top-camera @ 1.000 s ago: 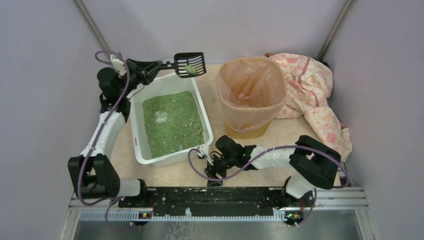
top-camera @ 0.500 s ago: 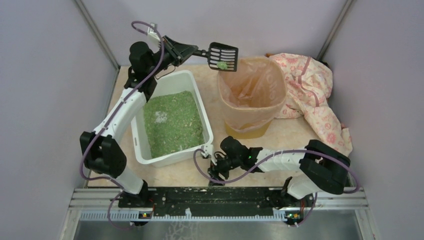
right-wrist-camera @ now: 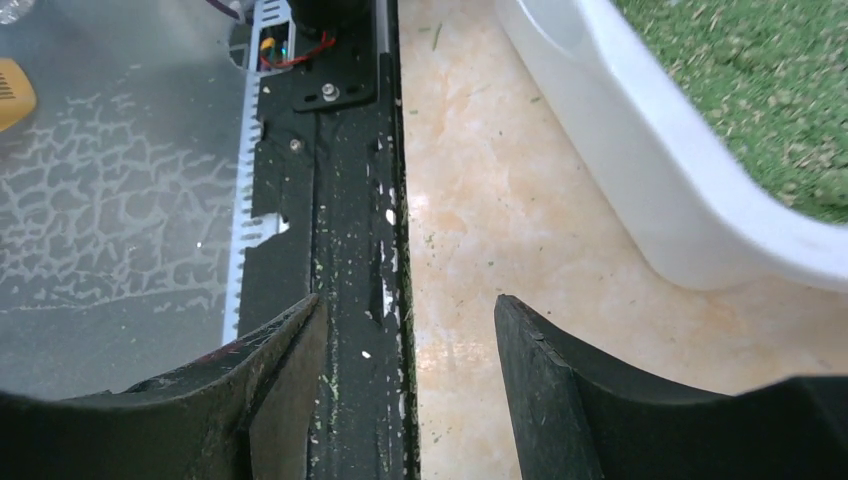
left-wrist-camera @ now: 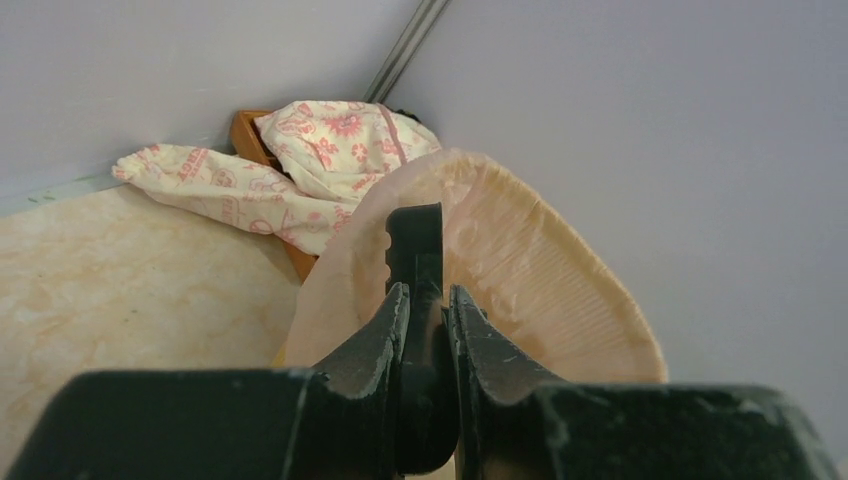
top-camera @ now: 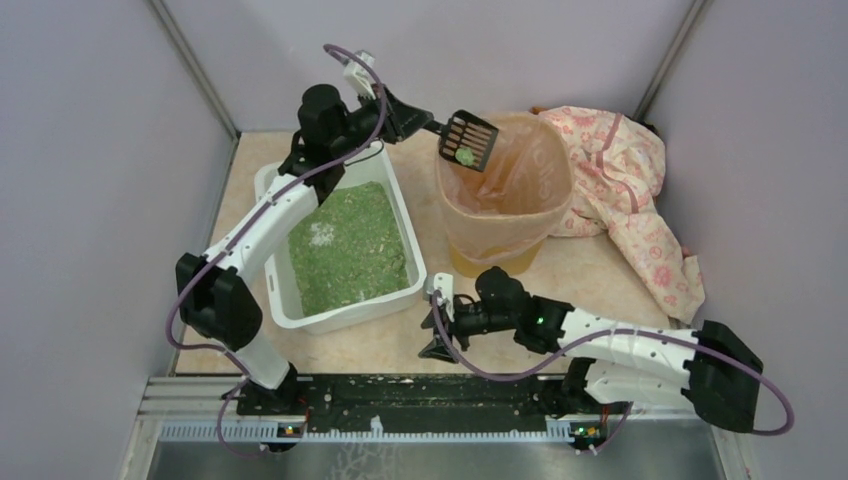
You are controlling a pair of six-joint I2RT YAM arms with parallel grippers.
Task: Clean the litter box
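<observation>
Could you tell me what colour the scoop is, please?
Black; the scoop shows best in the top view.

Table [top-camera: 590, 275]: pale beige marbled top with a black rail [top-camera: 430, 392] along its 6 o'clock edge and green crumbs [right-wrist-camera: 437, 238] scattered on the bare surface just beside that rail. A white litter box [top-camera: 352, 311] filled with green litter [top-camera: 345, 240] sits at 9 o'clock, and a bag-lined bin [top-camera: 500, 245] stands upright toward 12–1 o'clock, near the box but apart from it. Pink floral cloth [top-camera: 625, 190] lies crumpled from 1 to 3 o'clock, against the bin's right side.
</observation>
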